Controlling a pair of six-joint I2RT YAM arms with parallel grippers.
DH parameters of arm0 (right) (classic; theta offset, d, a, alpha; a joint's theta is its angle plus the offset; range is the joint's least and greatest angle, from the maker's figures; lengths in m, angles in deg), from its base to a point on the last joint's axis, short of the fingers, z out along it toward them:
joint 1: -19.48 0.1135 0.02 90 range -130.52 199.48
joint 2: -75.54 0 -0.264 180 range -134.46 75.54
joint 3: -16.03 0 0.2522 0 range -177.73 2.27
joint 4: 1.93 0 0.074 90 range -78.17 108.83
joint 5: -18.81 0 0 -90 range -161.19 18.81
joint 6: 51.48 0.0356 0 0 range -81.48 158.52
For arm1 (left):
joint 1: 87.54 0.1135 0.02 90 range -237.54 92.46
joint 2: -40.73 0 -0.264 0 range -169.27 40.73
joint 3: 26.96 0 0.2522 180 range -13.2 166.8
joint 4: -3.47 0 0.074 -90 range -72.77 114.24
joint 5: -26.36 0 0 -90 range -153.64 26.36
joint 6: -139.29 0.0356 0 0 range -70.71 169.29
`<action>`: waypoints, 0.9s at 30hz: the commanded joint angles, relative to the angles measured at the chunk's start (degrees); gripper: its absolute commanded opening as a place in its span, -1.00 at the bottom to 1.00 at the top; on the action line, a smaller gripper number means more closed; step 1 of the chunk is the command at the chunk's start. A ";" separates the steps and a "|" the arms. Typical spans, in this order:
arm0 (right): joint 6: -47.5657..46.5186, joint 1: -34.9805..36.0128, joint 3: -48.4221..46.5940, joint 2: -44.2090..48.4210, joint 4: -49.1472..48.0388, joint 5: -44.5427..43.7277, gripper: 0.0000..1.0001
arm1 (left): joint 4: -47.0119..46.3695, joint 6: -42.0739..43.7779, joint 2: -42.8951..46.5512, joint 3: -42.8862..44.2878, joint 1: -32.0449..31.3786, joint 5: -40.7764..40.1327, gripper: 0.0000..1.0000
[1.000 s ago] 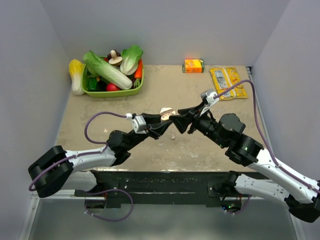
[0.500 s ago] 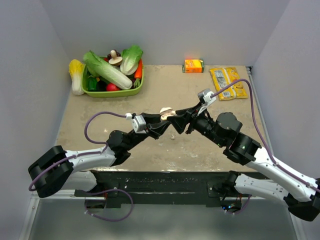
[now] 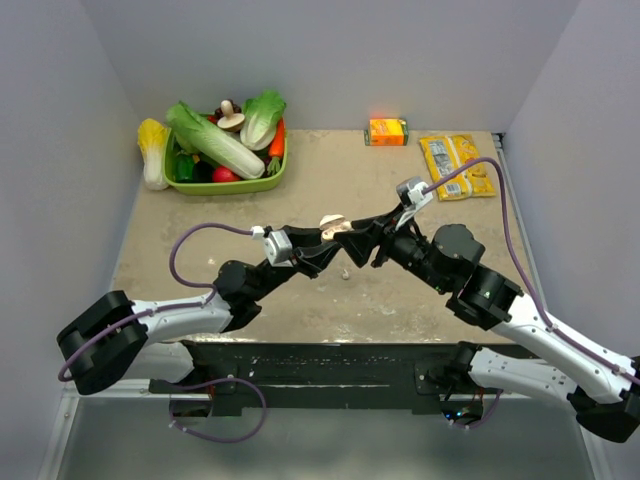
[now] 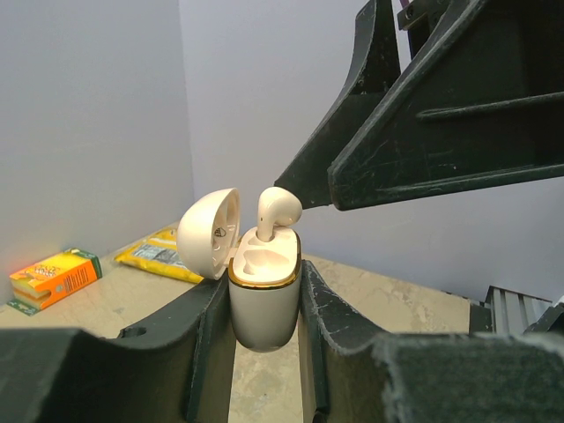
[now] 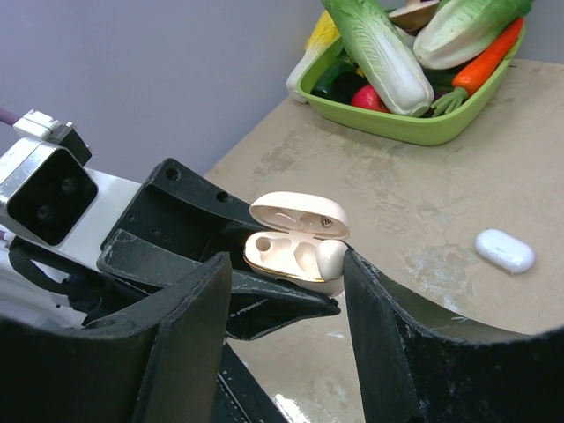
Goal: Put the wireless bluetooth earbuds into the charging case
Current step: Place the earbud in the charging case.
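Left tool (image 3: 330, 240) is clamped on the charging case (image 4: 263, 308), lid open, above the counter (image 3: 300, 190). Right tool (image 5: 286, 264) stands apart, empty, straddling the case. One earbud (image 4: 277, 210) sits proud in its socket; next, likely press it home. Both arms reach forward, meeting mid-counter. The second earbud (image 5: 504, 250) lies on the counter.

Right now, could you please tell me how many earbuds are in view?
2. One earbud stands in the open charging case held by the left pincer; the other earbud lies on the table. Others may be hidden.
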 commanded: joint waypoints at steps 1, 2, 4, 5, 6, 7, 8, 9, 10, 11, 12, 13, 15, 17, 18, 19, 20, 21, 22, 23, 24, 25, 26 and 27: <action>2.24 0.47 -2.62 -0.62 -3.11 4.38 0.14 | -18.68 1.13 -0.79 1.67 0.15 -0.28 -1.00; 2.41 0.47 -2.62 -0.53 -3.37 4.64 0.14 | -18.68 1.13 -0.88 1.67 0.15 -0.28 -1.00; 2.77 0.56 -2.54 -0.62 -3.54 4.73 0.14 | -18.60 1.31 -0.88 1.75 0.15 -0.54 -1.00; 2.94 0.56 -2.54 -0.71 -3.72 4.73 0.14 | -18.60 1.31 -0.97 1.84 0.15 -0.54 -1.00; 3.38 0.56 -2.45 -0.62 -3.90 4.73 0.15 | -18.60 1.40 -1.05 1.76 0.15 -0.63 -1.00; 3.56 0.64 -2.36 -0.62 -4.07 4.73 0.15 | -18.60 1.40 -1.23 1.84 0.15 -0.63 -1.00; 3.73 0.65 -2.36 -0.62 -4.25 4.73 0.15 | -18.68 1.40 -1.23 1.84 0.15 -0.72 -1.00; 4.00 0.65 -2.36 -0.53 -4.34 5.86 0.15 | -18.77 1.40 -1.32 1.76 0.15 -0.72 -1.00; 4.17 0.65 -2.36 -0.53 -4.42 6.05 0.16 | -18.95 1.40 -1.67 1.84 0.15 -0.81 -1.00; 4.35 0.65 -2.36 -0.53 -4.42 6.14 0.16 | -19.12 1.40 -1.76 1.84 0.15 -0.81 -1.00; 4.70 0.65 -2.36 -0.45 -4.42 6.22 0.16 | -19.12 1.40 -1.76 1.76 0.15 -0.81 -1.00; 4.88 0.65 -2.36 -0.36 -4.42 6.31 0.17 | -19.30 1.40 -1.85 1.76 0.15 -0.81 -1.00; 5.14 0.73 -2.36 -0.36 -4.42 6.49 0.17 | -19.39 1.49 -1.93 1.76 0.15 -0.81 -1.00; 5.32 0.56 -2.54 -0.36 -4.42 6.58 0.17 | -19.56 1.49 -2.11 1.67 0.15 -0.90 -1.00; 5.40 0.64 -2.54 -0.36 -4.51 6.66 0.17 | -19.65 1.49 -2.02 1.67 0.15 -0.90 -1.00; 5.58 0.73 -2.54 -0.36 -4.51 6.66 0.17 | -19.74 1.49 -2.11 1.58 0.15 -0.98 -1.00; 5.58 0.65 -2.54 -0.36 -4.51 6.75 0.18 | -19.83 1.49 -2.11 1.49 0.15 -0.98 -1.00; 5.58 0.56 -2.54 -0.44 -4.43 6.75 0.18 | -19.91 1.49 -2.20 1.49 0.15 -0.98 -1.00; 5.67 0.64 -2.54 -0.53 -4.51 6.67 0.18 | -20.18 1.40 -2.11 1.49 0.06 -0.98 -1.00; 5.58 0.65 -2.62 -0.62 -4.43 6.58 0.18 | -20.27 1.40 -2.11 1.40 0.15 -0.90 -1.00; 5.49 0.65 -2.62 -0.62 -4.51 6.40 0.18 | -20.27 1.40 -2.20 1.32 0.15 -0.90 -1.00; 5.32 0.65 -2.71 -0.53 -4.51 6.14 0.18 | -20.35 1.40 -2.20 1.23 0.15 -0.98 -1.00; 5.14 0.65 -2.80 0.16 -4.43 5.70 0.18 | -20.44 1.40 -2.11 1.14 0.15 -0.98 -1.00; 4.44 0.73 -2.89 0.69 -4.25 5.00 0.18 | -20.53 1.40 -2.11 0.97 0.15 -1.07 -1.00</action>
